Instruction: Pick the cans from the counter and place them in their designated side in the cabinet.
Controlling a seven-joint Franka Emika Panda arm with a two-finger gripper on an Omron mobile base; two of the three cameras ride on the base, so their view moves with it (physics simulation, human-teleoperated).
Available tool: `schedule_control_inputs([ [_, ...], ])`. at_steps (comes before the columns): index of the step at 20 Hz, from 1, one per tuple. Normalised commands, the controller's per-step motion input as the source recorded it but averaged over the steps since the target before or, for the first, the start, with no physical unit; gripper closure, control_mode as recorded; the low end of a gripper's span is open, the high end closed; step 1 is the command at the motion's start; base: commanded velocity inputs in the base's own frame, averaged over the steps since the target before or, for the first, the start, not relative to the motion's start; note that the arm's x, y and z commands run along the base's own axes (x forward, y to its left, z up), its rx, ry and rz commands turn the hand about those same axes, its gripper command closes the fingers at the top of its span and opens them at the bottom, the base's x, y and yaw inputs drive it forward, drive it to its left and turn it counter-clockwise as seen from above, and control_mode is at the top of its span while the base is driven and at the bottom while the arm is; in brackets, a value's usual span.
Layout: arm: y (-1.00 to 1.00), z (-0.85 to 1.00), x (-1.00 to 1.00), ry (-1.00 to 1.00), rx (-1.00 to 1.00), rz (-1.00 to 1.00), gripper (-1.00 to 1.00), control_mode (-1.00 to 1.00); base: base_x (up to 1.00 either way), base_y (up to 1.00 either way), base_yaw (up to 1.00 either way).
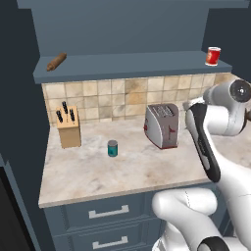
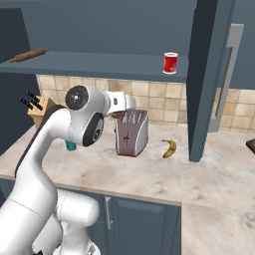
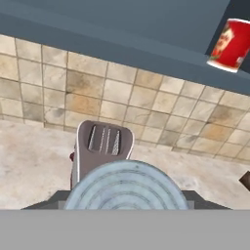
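Landmark: the toaster point(image 1: 162, 125) stands on the counter point(image 1: 88, 171), against the tan tiles.
Gripper: the gripper point(image 3: 125, 205) hovers above and in front of the toaster, closed on a can point(image 3: 126, 186) whose ridged grey metal top faces the hand camera.
Held can axis: its long axis appears to run along the gripper's line of sight, toward the toaster and tiles.
Other can: the teal can point(image 1: 112, 148) stands upright on the counter, left of the toaster, well apart from it.
Cabinet: the cabinet point(image 1: 132, 66) shelf runs above the toaster; a red can point(image 1: 213, 56) stands up there to its right.
Risk: on the lift, the held can may clip the shelf edge and slip out, or bump the red can.
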Motion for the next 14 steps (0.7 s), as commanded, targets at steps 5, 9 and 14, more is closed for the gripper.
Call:
schedule_control_inputs([
  [5,0.0,0.3,0.0,0.0,-0.02,0.0,1.0,-1.0,0.0,0.0,0.0],
  [9,0.0,0.3,0.0,0.0,0.0,0.0,1.0,-1.0,0.0,0.0,0.0],
  [14,0.0,0.28,0.0,0.0,0.0,0.0,1.0,-1.0,0.0,0.0,0.0],
])
